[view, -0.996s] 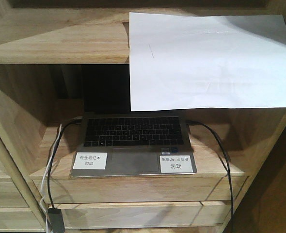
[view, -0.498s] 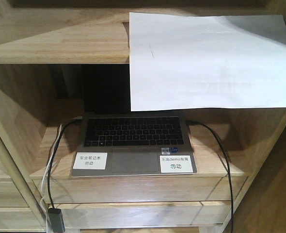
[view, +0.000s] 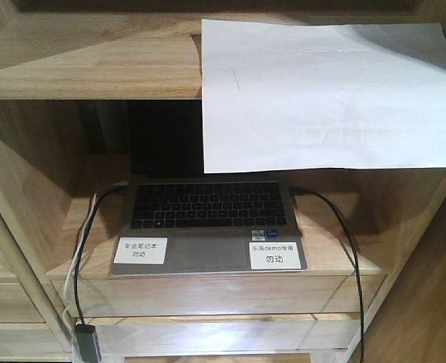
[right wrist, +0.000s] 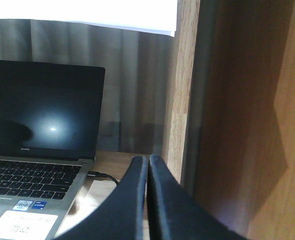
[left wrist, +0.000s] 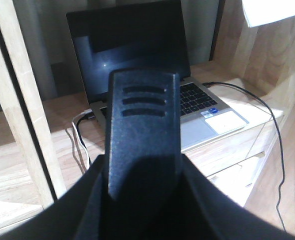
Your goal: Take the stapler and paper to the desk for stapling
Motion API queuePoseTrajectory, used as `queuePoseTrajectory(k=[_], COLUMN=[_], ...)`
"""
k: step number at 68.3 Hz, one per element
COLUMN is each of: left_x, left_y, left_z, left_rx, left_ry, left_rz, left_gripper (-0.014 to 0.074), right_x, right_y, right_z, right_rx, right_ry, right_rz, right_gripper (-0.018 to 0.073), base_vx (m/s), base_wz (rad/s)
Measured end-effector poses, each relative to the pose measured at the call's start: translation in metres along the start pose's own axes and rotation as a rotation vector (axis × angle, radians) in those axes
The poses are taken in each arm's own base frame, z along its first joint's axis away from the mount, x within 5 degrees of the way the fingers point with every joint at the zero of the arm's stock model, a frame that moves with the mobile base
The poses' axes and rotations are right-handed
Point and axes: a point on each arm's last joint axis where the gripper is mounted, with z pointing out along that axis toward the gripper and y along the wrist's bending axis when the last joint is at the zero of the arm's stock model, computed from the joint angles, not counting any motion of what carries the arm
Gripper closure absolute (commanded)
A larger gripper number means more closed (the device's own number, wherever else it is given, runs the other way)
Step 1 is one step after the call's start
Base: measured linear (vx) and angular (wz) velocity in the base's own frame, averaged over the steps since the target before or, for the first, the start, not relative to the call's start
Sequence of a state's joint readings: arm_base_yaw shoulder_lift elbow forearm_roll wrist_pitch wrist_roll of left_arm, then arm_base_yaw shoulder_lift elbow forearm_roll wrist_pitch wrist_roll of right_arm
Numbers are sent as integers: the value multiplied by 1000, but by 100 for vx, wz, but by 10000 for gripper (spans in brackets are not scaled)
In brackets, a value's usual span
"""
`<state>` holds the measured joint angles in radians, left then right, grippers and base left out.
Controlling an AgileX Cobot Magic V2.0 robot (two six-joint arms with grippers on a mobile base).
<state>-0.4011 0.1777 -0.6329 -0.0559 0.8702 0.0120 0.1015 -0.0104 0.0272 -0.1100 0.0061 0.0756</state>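
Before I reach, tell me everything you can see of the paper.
The paper is a thin, plain white rectangular sheet, slightly wavy, with one faint short mark near its left side. It lies on the right of the upper shelf, its front part jutting past the shelf's edge, unsupported, above the open laptop and hiding part of its screen in the front view. Only the shelf touches it. One sheet or several: cannot tell.

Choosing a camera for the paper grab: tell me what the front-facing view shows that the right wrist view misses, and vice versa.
Front only: most of the paper overhanging the upper shelf, and the left label on the laptop. Right wrist only: the right gripper, jaws pressed together, empty. Both: the laptop, its right label, the paper's lower edge.
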Motion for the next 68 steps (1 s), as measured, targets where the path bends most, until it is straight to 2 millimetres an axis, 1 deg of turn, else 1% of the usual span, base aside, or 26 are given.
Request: queuePoseTrajectory(k=[55,58,62,68], left_x=[0,0,0,0], left_y=[0,0,0,0], left_z=[0,0,0,0], left_rx=[0,0,0,0], left_ry=[3,4,4,4], left_rz=[3,3,3,3], left_gripper=[603,603,603,603], right_x=[0,0,-1,-1], right_y=[0,0,0,0], right_z=[0,0,0,0], right_rx=[0,0,-1,-2], right_ry=[0,0,-6,-6], right_rz=[7,51,171,444], right_gripper=[568,568,568,568], base_vx=[0,0,0,0], base_wz=[0,0,0,0])
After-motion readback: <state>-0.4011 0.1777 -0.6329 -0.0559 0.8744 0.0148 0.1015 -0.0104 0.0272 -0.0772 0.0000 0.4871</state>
